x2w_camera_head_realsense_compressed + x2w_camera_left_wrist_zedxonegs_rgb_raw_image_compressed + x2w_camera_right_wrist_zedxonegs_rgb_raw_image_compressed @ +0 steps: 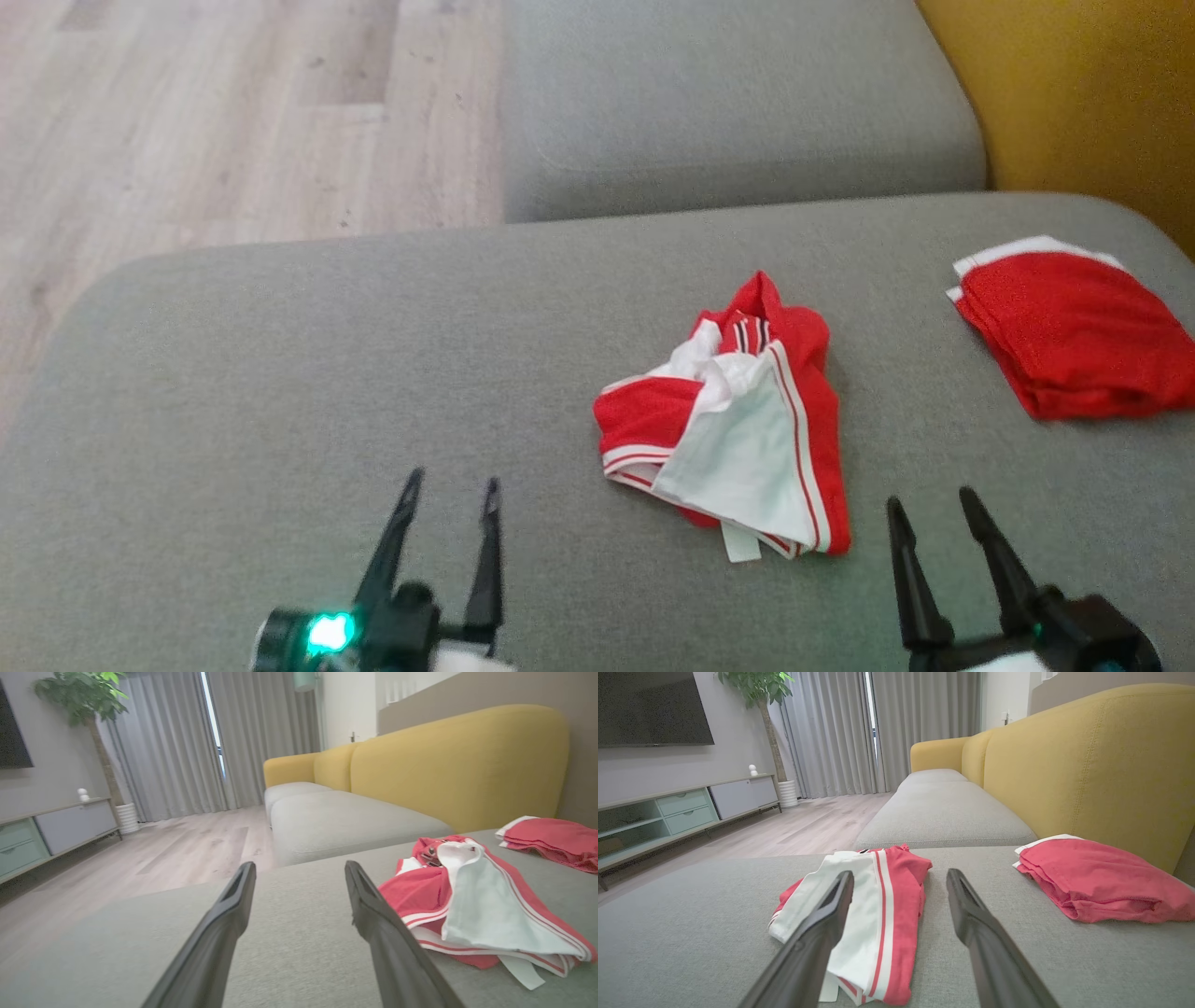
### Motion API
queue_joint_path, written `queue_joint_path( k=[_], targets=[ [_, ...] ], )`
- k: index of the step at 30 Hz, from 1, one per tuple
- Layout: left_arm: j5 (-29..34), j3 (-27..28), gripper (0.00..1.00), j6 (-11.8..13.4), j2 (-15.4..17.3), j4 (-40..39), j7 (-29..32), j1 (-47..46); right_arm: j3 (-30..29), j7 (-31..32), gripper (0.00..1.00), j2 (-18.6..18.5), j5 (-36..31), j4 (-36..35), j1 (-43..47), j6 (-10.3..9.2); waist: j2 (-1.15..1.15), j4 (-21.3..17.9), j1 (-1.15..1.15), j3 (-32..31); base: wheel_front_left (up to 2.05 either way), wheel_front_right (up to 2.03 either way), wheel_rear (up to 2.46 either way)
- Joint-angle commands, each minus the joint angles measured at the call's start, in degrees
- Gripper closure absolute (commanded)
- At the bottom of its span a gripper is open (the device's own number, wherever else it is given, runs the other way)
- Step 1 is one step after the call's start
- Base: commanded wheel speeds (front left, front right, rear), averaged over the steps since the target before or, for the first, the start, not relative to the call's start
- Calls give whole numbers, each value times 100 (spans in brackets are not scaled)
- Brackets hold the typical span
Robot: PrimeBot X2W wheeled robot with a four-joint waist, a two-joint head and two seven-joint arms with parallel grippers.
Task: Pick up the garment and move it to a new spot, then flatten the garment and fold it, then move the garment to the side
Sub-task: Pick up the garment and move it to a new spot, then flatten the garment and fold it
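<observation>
The garment [738, 429] is a red and white piece with striped trim, lying crumpled in a loose heap on the grey sofa cushion [280, 373]. It appears at the right in the left wrist view [472, 905] and low at the centre in the right wrist view [873, 914]. My left gripper [453, 495] is open and empty, to the garment's left and apart from it. On the garment's near right, my right gripper [934, 509] stands open with nothing between its fingers.
A folded red garment [1074, 327] lies at the cushion's far right, near the yellow backrest [1074, 93]. A second grey cushion [728, 103] sits beyond a seam. Wooden floor [233, 112] lies off the cushion's left edge. A media cabinet [682, 807] and a plant [761, 700] stand across the room.
</observation>
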Motion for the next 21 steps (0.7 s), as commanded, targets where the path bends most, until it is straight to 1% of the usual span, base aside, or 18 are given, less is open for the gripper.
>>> queue_joint_path(
  k=[1, 5, 10, 12, 18, 21],
  targets=[
    [171, 397, 0, 138, 86, -457, -55, 16, 83, -62, 0, -18, -14, -173, -72, -4, 0, 160, 2, -169, 0, 0, 0],
    [495, 628, 0, 229, 85, -976, -55, 622, 29, -62, 0, -7, 10, -189, 45, -4, 0, 177, 2, -239, 0, 0, 0],
    [724, 800, 0, 218, -93, -1314, -55, 1157, 56, -62, 0, -4, 54, -209, 172, -4, 0, 131, 2, -311, 0, 0, 0],
    [758, 837, 0, 208, -137, -1355, -55, 1221, 55, -62, 0, -3, 66, -207, 187, -4, 0, 120, 2, -319, 0, 0, 0],
    [811, 1025, 0, 18, -426, -1383, -55, 1424, 81, -62, 0, -3, 121, -207, 220, -4, 0, 69, 2, -339, 0, 0, 0],
    [843, 1136, 0, -79, -517, -1374, -55, 1474, 102, -62, 0, -2, 142, -216, 222, -4, 0, 68, 2, -336, 0, 0, 0]
  ],
)
